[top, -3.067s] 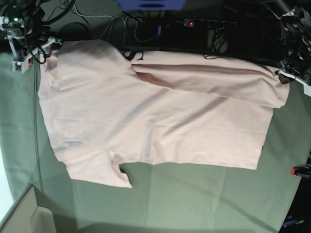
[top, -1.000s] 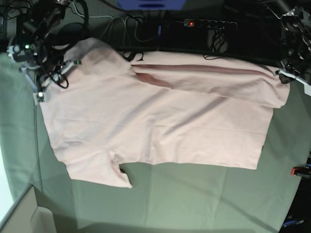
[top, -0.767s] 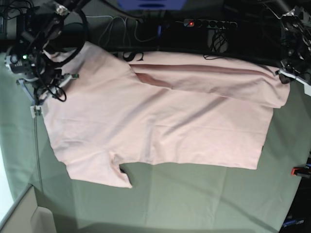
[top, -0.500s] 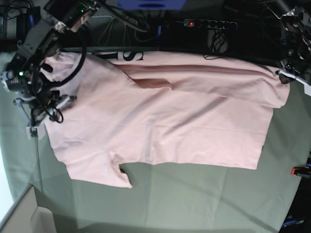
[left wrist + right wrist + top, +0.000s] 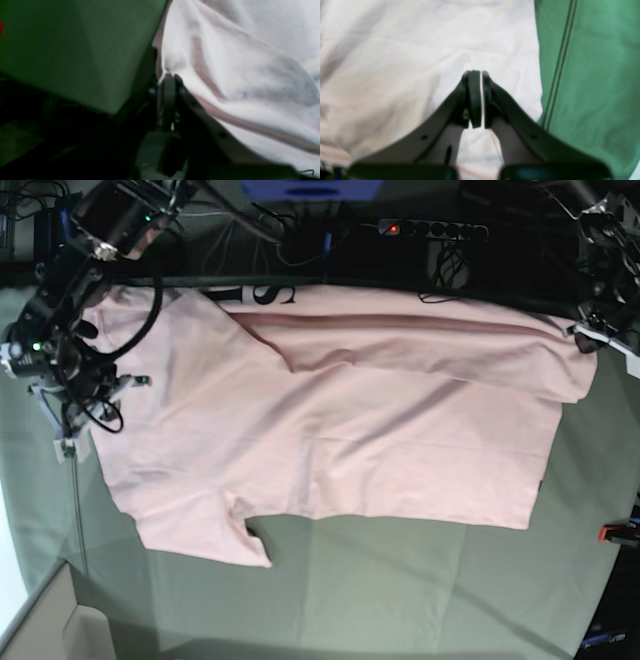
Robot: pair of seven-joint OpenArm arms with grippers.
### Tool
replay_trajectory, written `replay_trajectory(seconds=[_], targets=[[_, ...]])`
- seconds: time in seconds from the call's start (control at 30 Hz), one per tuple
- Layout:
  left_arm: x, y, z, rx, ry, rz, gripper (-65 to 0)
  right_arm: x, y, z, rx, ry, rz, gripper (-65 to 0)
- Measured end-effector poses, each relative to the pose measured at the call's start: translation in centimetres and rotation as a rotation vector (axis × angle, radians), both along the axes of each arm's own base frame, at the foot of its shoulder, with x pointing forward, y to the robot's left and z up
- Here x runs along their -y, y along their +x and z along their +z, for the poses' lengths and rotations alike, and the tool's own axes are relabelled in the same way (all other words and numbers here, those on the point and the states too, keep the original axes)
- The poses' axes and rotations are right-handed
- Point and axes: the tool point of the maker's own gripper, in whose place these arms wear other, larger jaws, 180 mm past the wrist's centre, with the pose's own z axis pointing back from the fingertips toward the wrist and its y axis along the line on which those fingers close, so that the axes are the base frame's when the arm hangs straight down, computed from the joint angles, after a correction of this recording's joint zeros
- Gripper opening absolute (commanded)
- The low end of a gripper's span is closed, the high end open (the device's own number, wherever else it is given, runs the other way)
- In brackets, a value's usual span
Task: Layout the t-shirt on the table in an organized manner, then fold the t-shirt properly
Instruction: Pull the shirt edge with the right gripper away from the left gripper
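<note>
While cables (image 5: pixel 270 235) crowd the space beyond the table, the t-shirt (image 5: pixel 350 430) lies partly obstructed by the robot arms.

one t-shirt (image 5: pixel 330 430), light pink, lies spread on one table (image 5: pixel 400 590) covered in pale grey-green cloth. two short sleeves of the shirt show: one toward the table's near edge, one at its far left corner. one strip of black printed lettering (image 5: pixel 255 295) shows at the shirt's far edge. two robot arms are in view, each with one gripper: the right gripper (image 5: pixel 68 442) at the table's left edge and the left gripper (image 5: pixel 585 335) at its far right corner. one red clamp (image 5: pixel 615 532) sits at the table's right edge. one power strip (image 5: pixel 430 228) with one red light lies beyond the far edge.
</note>
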Motion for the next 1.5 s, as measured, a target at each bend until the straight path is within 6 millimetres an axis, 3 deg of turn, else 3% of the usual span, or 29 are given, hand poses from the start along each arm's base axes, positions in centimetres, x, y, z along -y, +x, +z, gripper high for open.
replay_trajectory(seconds=[0.1, 0.23, 0.47, 0.67, 0.8, 1.03, 1.2, 1.4, 1.5], targets=[[0.0, 0.0, 0.0, 0.002, -0.001, 0.0, -65.0, 1.2, -3.1, -1.6, -0.082, -0.03, -0.008, -40.8], [0.0, 1.0, 0.5, 0.019, 0.004, -0.002, -65.0, 2.1, -6.4, -3.0, -0.155, -0.043, -0.015, -32.3], [0.0, 1.0, 0.4, 0.018, 0.004, -0.003, -65.0, 5.0, -10.8, -3.7, -0.219, -0.059, -0.119, -31.6], [0.0, 1.1, 0.5, 0.02, 0.004, -0.003, -65.0, 6.4, -12.4, -4.1, -0.226, -0.049, -0.187, -31.5], [0.0, 1.2, 0.5, 0.022, 0.004, -0.003, -65.0, 6.4, -13.9, -5.3, -0.276, -0.03, -0.192, -31.5], [0.0, 1.2, 0.5, 0.022, 0.003, -0.003, -65.0, 6.2, -14.8, -7.1, -0.32, 0.017, -0.197, -31.5], [0.0, 1.2, 0.5, 0.023, 0.003, -0.003, -65.0, 6.2, -14.5, -7.4, -0.319, 0.027, -0.197, -35.3], [0.0, 0.9, 0.4, 0.018, 0.002, -0.003, -65.0, 5.4, -14.3, -7.5, -0.308, 0.054, -0.188, -58.9], [0.0, 0.8, 0.3, 0.012, 0.002, -0.003, -64.0, 5.4, -14.1, -7.4, -0.302, 0.054, -0.186, -64.2]])
